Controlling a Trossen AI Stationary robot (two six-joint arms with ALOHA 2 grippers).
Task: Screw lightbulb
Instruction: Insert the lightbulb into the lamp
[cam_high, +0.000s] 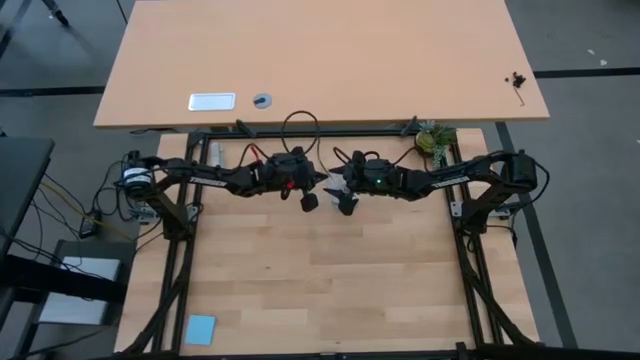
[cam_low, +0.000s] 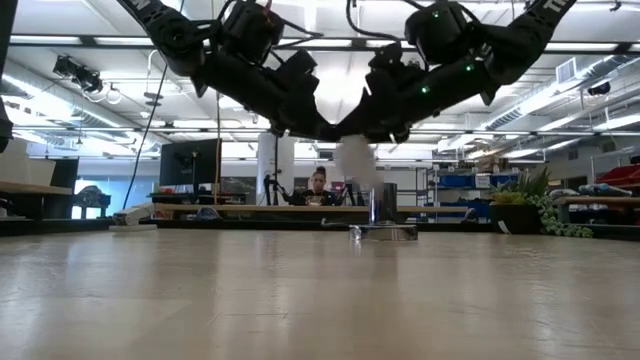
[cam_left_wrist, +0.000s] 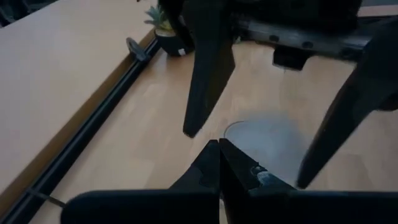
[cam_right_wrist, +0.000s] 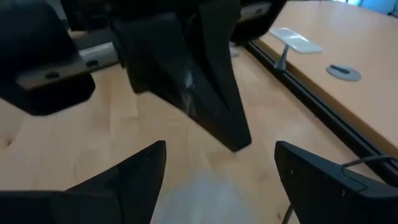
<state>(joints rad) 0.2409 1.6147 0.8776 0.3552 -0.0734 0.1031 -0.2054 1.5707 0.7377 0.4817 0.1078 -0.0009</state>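
Note:
In the low view the white lightbulb (cam_low: 355, 160) shows blurred in the air, just under both grippers and above the table. The silver socket (cam_low: 383, 215) stands on the table a little to its right. My left gripper (cam_high: 310, 200) is shut and empty (cam_left_wrist: 219, 155). My right gripper (cam_high: 345, 203) faces it at the table's middle and is wide open (cam_right_wrist: 221, 146). A pale blurred shape (cam_right_wrist: 199, 193) lies between and below the right gripper's fingers. It also shows in the left wrist view (cam_left_wrist: 267, 140). It is the bulb. My right gripper's open fingers (cam_right_wrist: 298, 171) stand on either side of the pale shape; I cannot tell whether they touch it. What holds the lightbulb up does not show. My left gripper's shut fingers touch nothing that shows.
A small potted plant (cam_high: 433, 138) sits at the table's back right corner. A blue card (cam_high: 200, 328) lies near the front left. A second, larger tabletop (cam_high: 320, 60) lies beyond the black frame rail. A person (cam_low: 318, 185) sits in the room behind.

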